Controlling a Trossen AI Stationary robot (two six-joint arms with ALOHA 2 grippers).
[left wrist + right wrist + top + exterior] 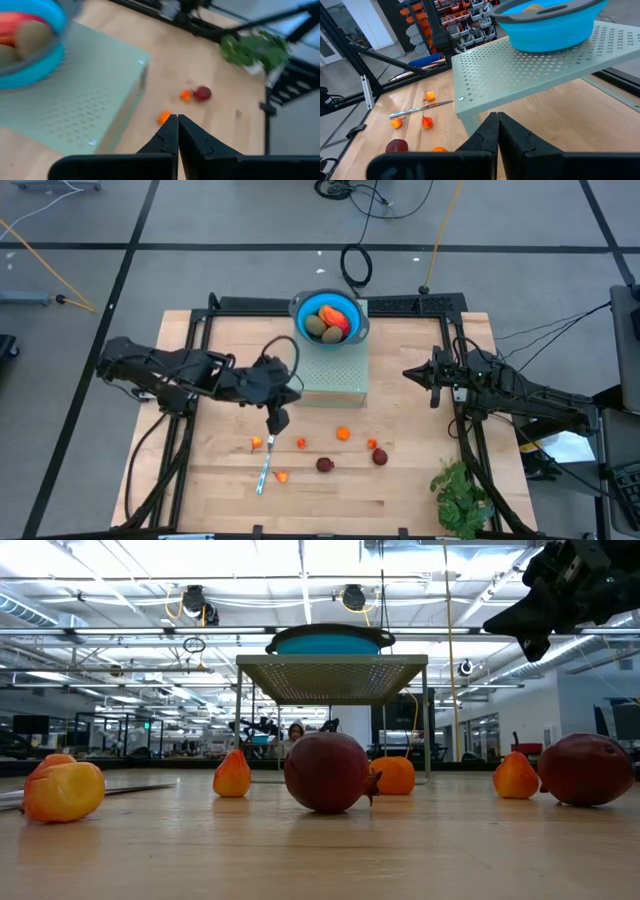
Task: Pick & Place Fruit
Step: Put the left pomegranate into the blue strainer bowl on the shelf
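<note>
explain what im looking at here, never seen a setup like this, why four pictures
It is one moment seen by four cameras. One looks down from above, one sits at tabletop level, and one rides on each arm's wrist.

The machine is two dark robot arms at a wooden table. The left gripper hangs over the table near a silver knife; the right gripper waits at the side. Both have their jaws shut and hold nothing.

A blue bowl with some toy fruit in it stands on a pale green perforated stand. More small toy fruit lies scattered on the wood, and a green plant sits in one corner.
</note>
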